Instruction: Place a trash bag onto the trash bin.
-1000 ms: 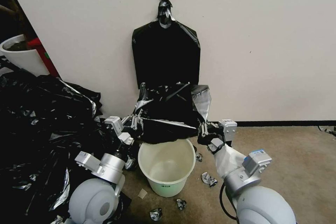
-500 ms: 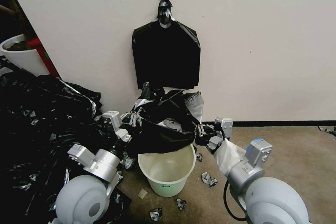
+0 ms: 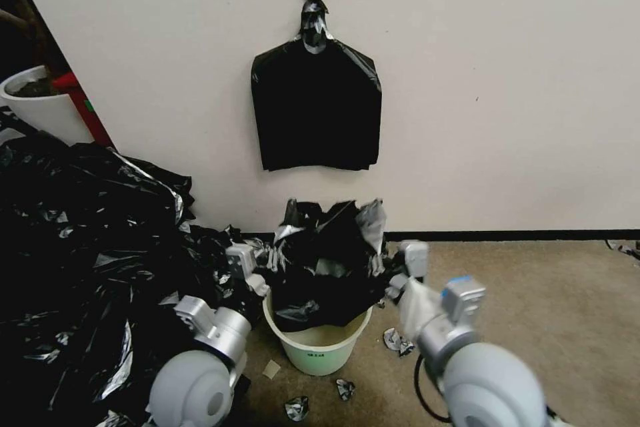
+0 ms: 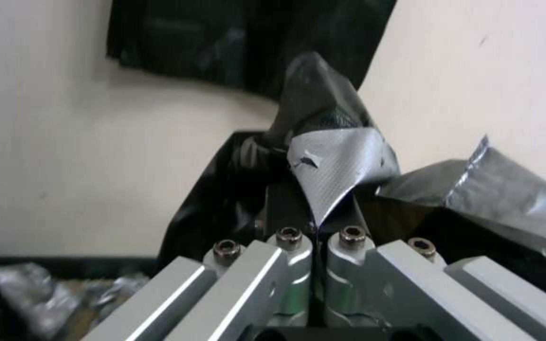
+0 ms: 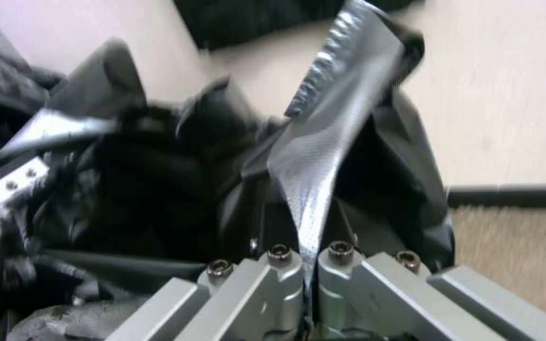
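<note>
Brown carpet (image 3: 553,293) meets cream wall (image 3: 500,80). Over the trash bin (image 3: 320,353), left gripper (image 3: 263,267) and right gripper (image 3: 393,273) each clamp the trash bag (image 3: 330,267).

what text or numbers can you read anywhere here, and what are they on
Trash bin: a small dark printed label low on its side, too small and blurred to read.
Blue tag on the right arm: no characters can be made out.
Trash bag, held by the left gripper and right gripper: no print visible.

head overlooks, wrists near trash bag (image 3: 330,260)
</note>
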You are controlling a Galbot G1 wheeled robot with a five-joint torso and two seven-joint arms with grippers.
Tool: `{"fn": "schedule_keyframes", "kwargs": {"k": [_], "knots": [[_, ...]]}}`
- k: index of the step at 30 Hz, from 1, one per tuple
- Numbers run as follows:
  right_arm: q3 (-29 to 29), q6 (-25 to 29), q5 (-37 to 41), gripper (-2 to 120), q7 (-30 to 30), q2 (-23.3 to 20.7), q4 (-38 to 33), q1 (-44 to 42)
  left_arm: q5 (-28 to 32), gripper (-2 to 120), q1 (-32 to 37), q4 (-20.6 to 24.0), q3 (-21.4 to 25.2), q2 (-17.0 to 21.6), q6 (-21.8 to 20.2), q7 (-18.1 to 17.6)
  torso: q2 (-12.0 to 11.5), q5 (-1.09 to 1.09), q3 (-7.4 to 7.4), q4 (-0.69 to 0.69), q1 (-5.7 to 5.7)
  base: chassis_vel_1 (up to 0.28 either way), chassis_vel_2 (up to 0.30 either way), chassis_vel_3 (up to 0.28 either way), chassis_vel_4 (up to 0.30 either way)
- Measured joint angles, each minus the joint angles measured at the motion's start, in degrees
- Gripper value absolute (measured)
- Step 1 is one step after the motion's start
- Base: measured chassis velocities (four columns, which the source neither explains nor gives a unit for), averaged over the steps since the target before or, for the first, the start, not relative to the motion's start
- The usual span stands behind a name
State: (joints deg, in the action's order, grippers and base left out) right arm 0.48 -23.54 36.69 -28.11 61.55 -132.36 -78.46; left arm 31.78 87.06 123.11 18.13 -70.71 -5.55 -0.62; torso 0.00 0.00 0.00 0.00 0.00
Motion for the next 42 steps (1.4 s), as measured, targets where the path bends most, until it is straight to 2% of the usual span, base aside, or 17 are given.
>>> {"fn": "schedule_keyframes", "kwargs": {"k": [6,11,12,14,18,19,23,24,28,33,42], "knots": [[-4.41,2.63,-1.16,0,-2.62,1.04,4.21,0.06,-3.84,0,1.17,-3.27,-0.59,0.54,-0.01,-0.52,0.0,0.0,0.0,0.0,0.0,0.0,0.0,0.0,0.0],[-6.95,1.29,-1.92,0,-7.18,0.65,5.39,0.02,-5.29,0,2.69,-3.99,-2.25,0.54,-0.8,-4.95,0.0,-0.01,0.0,0.0,0.0,0.0,0.0,0.0,0.0],[-7.33,0.55,-1.89,0,-8.67,0.36,5.23,-0.12,-5.51,0,3.29,-3.54,-2.63,0.57,-1.13,-6.28,0.0,-0.01,0.0,0.0,0.0,0.0,0.0,0.0,0.0],[-7.46,0.3,-1.82,0,-9.26,0.26,5.1,-0.17,-5.59,0,3.49,-3.28,-2.72,0.61,-1.25,-6.69,0.0,-0.01,0.0,0.01,0.0,0.0,0.0,0.0,0.0],[-8.82,-1.88,2.31,0,-16.93,-0.62,2.39,-0.69,-7.35,0,5.61,0.6,-2.99,1.52,-2.75,-10.48,0.0,0.0,0.0,0.0,-0.01,0.0,0.0,0.0,0.0],[-8.82,-1.88,2.31,0,-16.93,-0.62,2.39,-0.69,-7.35,0,5.61,0.6,-2.99,1.52,-2.75,-10.48,0.0,0.0,0.0,0.0,-0.01,0.0,0.0,0.0,0.0],[-11.49,-2.16,7.5,0,-24.65,-1.3,0.1,-0.71,-9.48,0,7.99,5.18,-3.78,2.82,-6.28,-15.07,0.0,-0.01,-0.01,0.01,0.0,0.0,0.0,0.0,0.0],[-11.49,-2.16,7.5,0,-24.65,-1.3,0.1,-0.71,-9.48,0,7.99,5.18,-3.78,2.82,-6.28,-15.07,0.0,-0.01,-0.01,0.01,0.0,0.0,0.0,0.0,0.0],[-14.03,-1.79,9.22,0,-26.7,-1.84,0.95,-0.11,-9.68,0,8.9,6.83,-4.92,4.22,-10.12,-18.87,0.0,0.0,-0.01,0.0,0.0,0.0,0.0,0.0,0.0],[-15.18,-1.37,9.21,0,-27.42,-1.8,2.54,0.69,-9.99,0,9.63,6.97,-5.18,5.51,-13.22,-21.09,0.0,0.0,-0.01,0.0,0.0,0.0,0.0,0.0,0.0],[-16.97,0.49,5.34,0,-26.29,-3.98,3.7,0.92,-12.75,0,11.01,5.38,-6.52,6.64,-13.83,-23.18,0.0,-0.01,-0.01,0.0,0.0,0.0,0.0,0.0,0.0]]}}
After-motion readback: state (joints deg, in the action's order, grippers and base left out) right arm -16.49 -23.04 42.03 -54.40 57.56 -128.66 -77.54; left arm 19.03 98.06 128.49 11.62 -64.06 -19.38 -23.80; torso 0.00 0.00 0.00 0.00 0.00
